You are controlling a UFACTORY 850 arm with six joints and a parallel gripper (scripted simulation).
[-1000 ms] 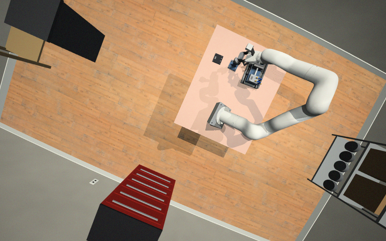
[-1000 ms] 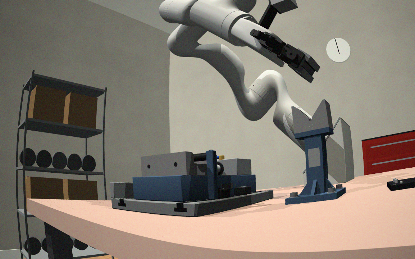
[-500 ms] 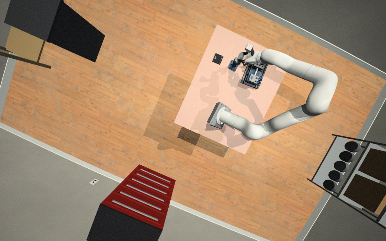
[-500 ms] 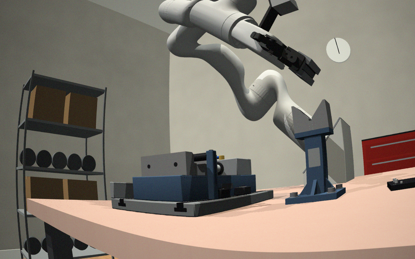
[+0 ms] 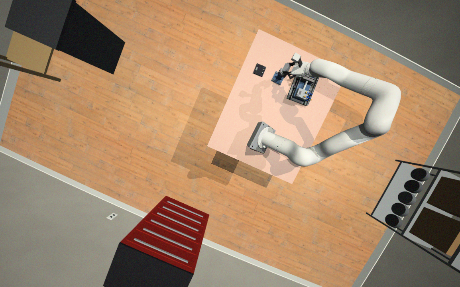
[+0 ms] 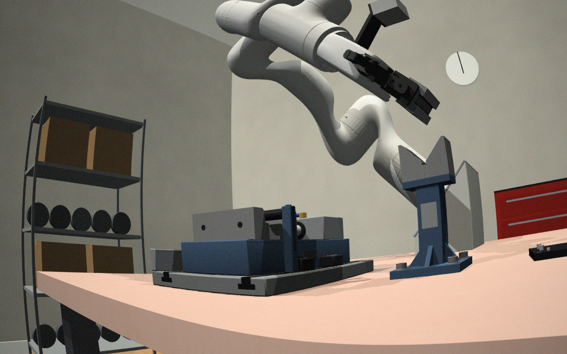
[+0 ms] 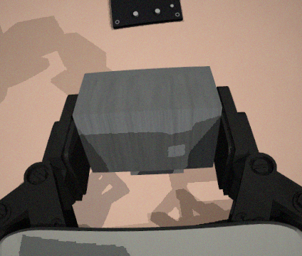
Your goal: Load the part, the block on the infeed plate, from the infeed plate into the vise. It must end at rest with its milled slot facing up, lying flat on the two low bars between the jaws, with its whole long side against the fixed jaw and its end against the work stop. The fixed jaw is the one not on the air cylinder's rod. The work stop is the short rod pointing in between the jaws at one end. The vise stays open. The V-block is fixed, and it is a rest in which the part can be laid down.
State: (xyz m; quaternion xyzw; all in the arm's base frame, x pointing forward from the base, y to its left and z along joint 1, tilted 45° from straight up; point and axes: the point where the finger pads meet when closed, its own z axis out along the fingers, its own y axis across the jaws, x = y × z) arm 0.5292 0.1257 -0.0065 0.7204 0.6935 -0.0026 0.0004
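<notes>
- Part (image 5: 286,67) (image 7: 144,92) sits between the fingers of my end effector (image 5: 286,68) (image 6: 428,109) (image 7: 149,112), which is clamped on it at opposite ends, held up off the tabletop (image 5: 235,107) (image 6: 276,316) (image 7: 283,71); in the exterior view I can't separate it from the dark fingers.
- I judge this grip suits carrying and turning the part, though fingers on both ends would probably foul the work stop during loading.
- I can't make out the milled slot, so I can't tell which way it faces.
- V-block stand (image 5: 276,79) (image 6: 430,211) rises beneath the fingertips; I read that as a chance to lay the part down and regrip it with the ends free.
- The infeed plate (image 5: 259,69) (image 6: 562,250) (image 7: 129,5) lies out beyond the fingertips, the part already off it. The vise (image 5: 301,93) (image 6: 215,257) stands below and back from them, its loading not yet done.
- My arm (image 5: 345,78) (image 6: 285,30) loops wide from its base, the wrist reaching over one end of the vise, fingers slanting downward rather than plumb. I'd settle that tilt before lowering, lest the part catch the V-block's edge.
</notes>
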